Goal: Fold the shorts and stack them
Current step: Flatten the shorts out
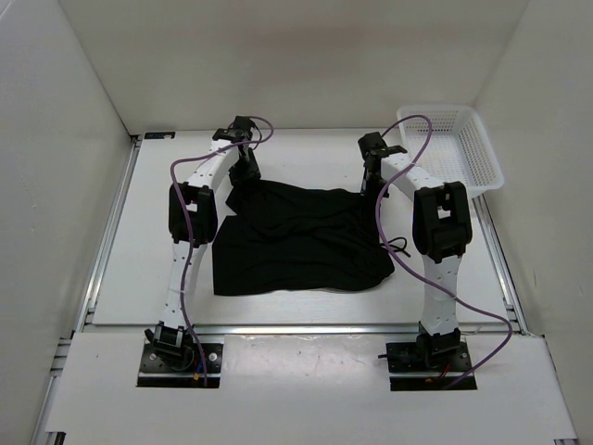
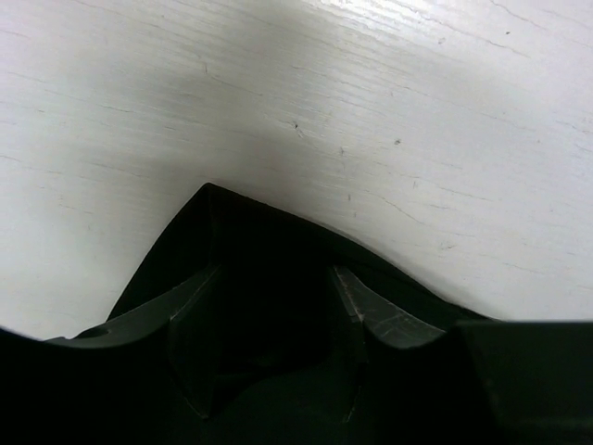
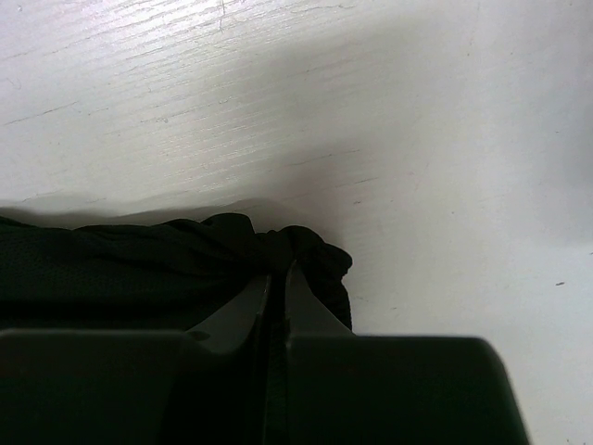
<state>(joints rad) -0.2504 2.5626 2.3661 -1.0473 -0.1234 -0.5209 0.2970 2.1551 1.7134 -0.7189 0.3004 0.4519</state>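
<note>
1. The white table (image 1: 139,232) is my working surface, and the shorts (image 1: 296,246) lie spread across its middle, rumpled, with the far edge held only at the right corner.
2. I judge the shorts to be light, limp and thin. They will sag and fold wherever they are unsupported, and a 1-point lift would only bunch them. 2 holds on matching corners of 1 edge should carry that edge over cleanly.
3. The white mesh basket (image 1: 482,158) sits at the far right corner of the table, apart from the cloth.
4. The right gripper (image 3: 278,278) is at the far right corner of the shorts. Its jaws are pressed together, pinching a gathered wad of hem. The fabric looks matte rather than slick, so I expect the pinch to hold, though a bunched grip can drag extra layers along.
5. The left gripper (image 2: 273,297) is at the far left corner. Its fingers (image 2: 384,320) stand spread, with black cloth lying between and under them and a pointed corner showing just beyond the tips. I see no pinch there, so I would close on that corner before lifting.
6. The thin drawstring (image 1: 400,247) trails off the right edge onto the table. It is loose enough to snag, so I would not grip there.
</note>
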